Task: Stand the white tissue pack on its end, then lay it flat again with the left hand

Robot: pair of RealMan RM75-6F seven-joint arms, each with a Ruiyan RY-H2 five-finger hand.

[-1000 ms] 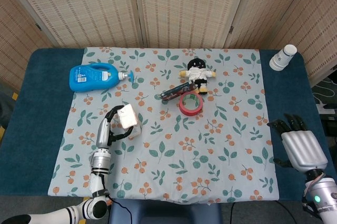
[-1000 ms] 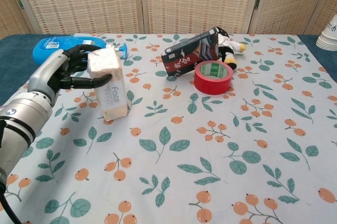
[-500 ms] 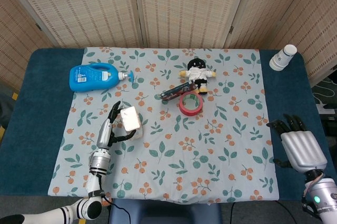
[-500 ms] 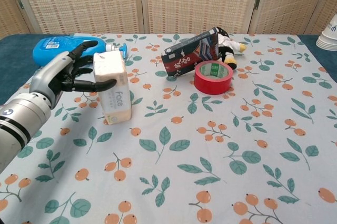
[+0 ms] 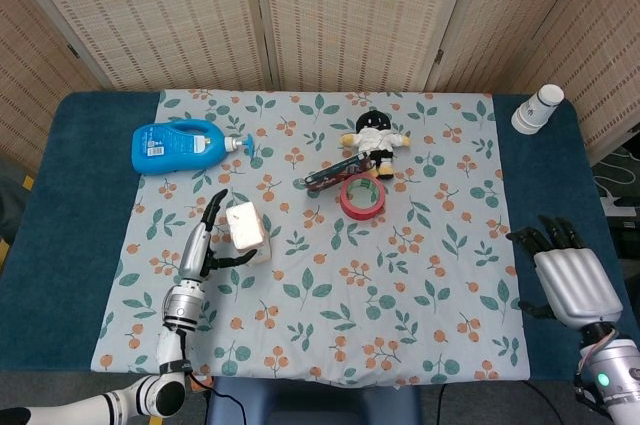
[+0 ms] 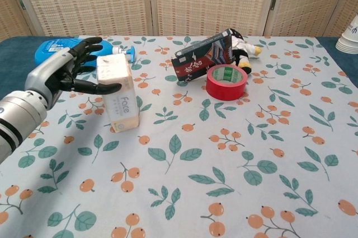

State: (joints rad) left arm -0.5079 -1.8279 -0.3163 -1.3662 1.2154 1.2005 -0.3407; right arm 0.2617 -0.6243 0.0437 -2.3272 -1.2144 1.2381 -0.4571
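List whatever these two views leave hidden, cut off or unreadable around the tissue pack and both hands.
- Tissue pack: whether the left hand still touches its far side; the pack hides that contact in the chest view, and it is too small to tell in the head view.
- Right hand: absent from the chest view; the head view shows only its back, so the palm is hidden.
- Blue bottle: partly behind the left hand in the chest view.
- Paper cups: cut by the right edge.

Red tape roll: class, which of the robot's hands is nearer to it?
Left. The left hand is beside the tissue pack, left of the red tape roll; the right hand sits at the table's far-right edge.
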